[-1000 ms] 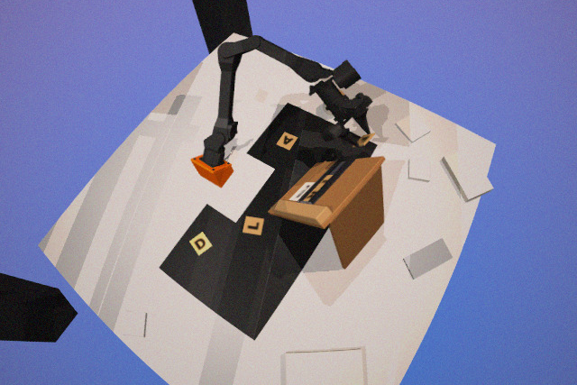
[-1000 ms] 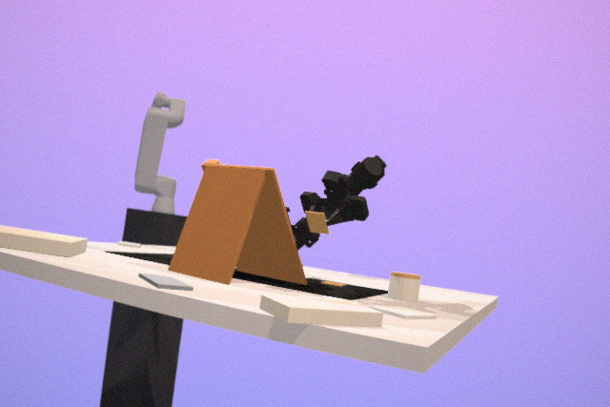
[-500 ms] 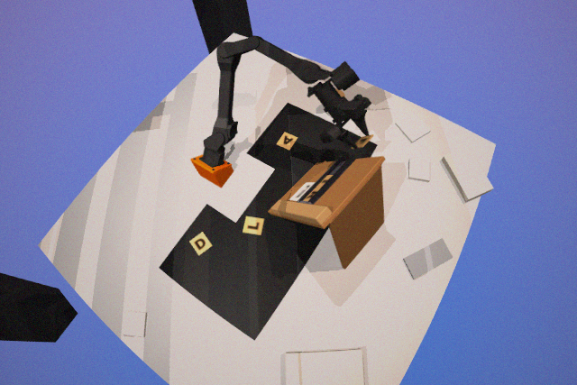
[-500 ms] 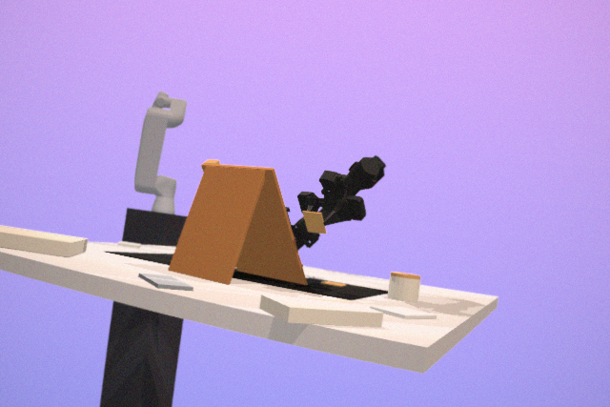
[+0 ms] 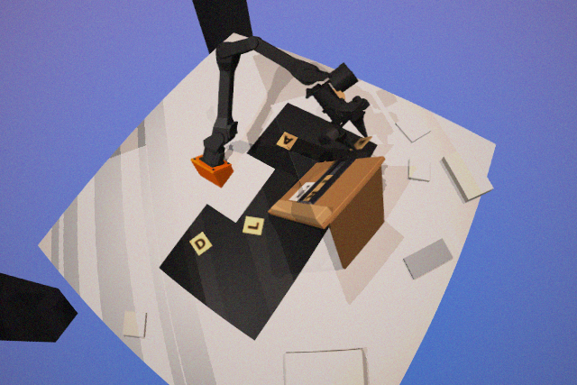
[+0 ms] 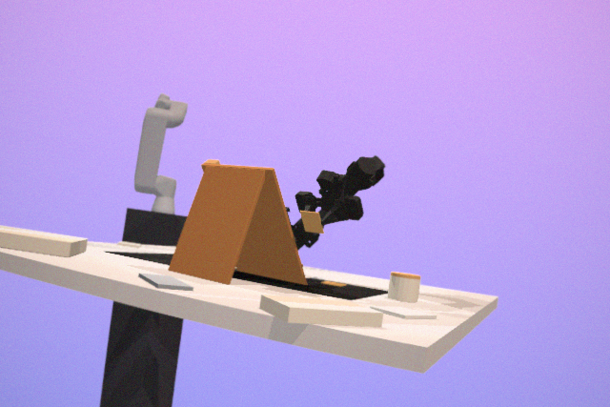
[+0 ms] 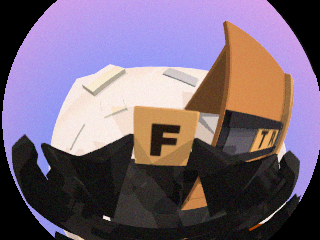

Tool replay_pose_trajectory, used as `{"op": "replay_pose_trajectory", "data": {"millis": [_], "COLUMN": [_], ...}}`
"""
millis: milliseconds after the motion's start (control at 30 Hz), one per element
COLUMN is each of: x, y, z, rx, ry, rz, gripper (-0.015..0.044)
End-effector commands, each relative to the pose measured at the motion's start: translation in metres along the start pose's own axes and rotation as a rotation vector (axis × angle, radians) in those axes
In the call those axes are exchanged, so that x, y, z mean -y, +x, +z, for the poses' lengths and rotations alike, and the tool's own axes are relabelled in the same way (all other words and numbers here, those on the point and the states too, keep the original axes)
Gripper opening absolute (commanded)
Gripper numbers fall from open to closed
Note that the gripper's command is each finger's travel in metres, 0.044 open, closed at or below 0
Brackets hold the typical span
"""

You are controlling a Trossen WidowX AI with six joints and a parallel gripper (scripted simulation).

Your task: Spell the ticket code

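Observation:
My gripper (image 5: 359, 142) (image 7: 163, 140) is shut on the F tile (image 5: 364, 142) (image 6: 312, 221) (image 7: 165, 120), held in the air beside the tilted orange board (image 5: 358, 185) (image 6: 212, 225) (image 7: 255, 80). The F is upright in the wrist view. The dark rail (image 7: 236, 139) on the board holds a T tile (image 7: 262, 140) and another tile, seemingly R; its stretch nearer my gripper is empty. The ticket (image 5: 297, 192) is too small to read. On the black mat (image 5: 251, 288) lie the A tile (image 5: 287, 140), L tile (image 5: 252, 225) and D tile (image 5: 200, 242).
A cup (image 6: 403, 288) stands near the mat's end. A long pale block (image 5: 465, 180) (image 6: 335, 314) (image 7: 104, 80) and a grey slab (image 5: 427, 258) (image 6: 165, 281) (image 7: 180, 77) lie beyond the board. The orange arm base (image 5: 213, 169) stands on the opposite side.

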State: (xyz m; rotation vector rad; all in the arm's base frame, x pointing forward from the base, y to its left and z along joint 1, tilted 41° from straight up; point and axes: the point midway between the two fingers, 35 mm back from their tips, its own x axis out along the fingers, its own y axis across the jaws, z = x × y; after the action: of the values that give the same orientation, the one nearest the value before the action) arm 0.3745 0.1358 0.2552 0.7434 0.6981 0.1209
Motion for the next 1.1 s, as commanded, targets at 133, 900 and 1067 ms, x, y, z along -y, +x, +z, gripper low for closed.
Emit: {"op": "replay_pose_trajectory", "data": {"millis": [133, 900, 1067], "x": [0.006, 0.017, 0.020], "y": [0.001, 0.001, 0.001], "z": [-0.002, -0.002, -0.002], "rx": [-0.006, -0.006, -0.006], "ry": [-0.006, -0.006, -0.007], "rz": [-0.001, -0.002, -0.002], "gripper": [0.0000, 0.0000, 0.0000]}}
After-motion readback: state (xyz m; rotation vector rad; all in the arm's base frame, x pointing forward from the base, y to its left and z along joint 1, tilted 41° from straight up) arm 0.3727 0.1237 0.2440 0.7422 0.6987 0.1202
